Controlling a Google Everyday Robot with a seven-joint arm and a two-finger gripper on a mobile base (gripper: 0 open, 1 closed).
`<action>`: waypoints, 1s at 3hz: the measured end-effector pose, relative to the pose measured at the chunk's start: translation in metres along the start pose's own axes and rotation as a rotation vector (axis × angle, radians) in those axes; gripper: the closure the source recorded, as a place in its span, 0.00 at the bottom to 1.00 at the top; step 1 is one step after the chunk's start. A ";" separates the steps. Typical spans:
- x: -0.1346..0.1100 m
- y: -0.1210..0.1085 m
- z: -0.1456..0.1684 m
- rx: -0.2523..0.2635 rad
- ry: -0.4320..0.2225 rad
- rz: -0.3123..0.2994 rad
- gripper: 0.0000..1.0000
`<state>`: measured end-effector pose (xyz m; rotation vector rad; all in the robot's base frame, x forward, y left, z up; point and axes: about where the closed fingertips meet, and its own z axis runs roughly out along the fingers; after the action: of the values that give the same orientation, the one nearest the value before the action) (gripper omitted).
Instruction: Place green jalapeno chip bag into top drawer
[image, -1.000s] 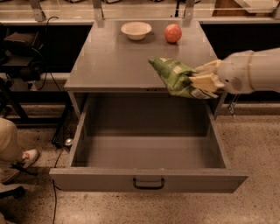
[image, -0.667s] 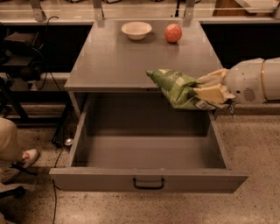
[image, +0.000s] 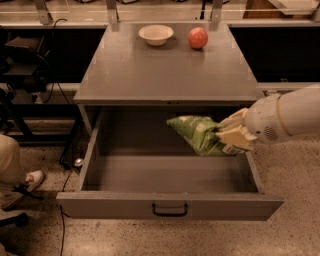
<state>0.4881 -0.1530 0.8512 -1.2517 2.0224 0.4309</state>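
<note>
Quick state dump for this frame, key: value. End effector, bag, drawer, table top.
end effector: at right, over the open drawer, shut on the bag's right end
chip bag: green, held above the drawer's right rear, not released
drawer: pulled open
table top: bowl and apple at the back, apart, apple to the right

Your gripper reached in from the right over the open top drawer, clamped on one end of the green jalapeno chip bag. The bag pointed leftward over the drawer's inside, just below the front edge of the tabletop. At the tabletop's far edge you had a white bowl and, near its right, a red-orange apple, not touching.
</note>
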 end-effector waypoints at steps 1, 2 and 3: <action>0.020 -0.010 0.032 0.037 0.076 0.033 1.00; 0.037 -0.044 0.076 0.125 0.094 0.094 1.00; 0.049 -0.067 0.096 0.183 0.102 0.135 1.00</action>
<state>0.5709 -0.1582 0.7545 -1.0492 2.1869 0.2413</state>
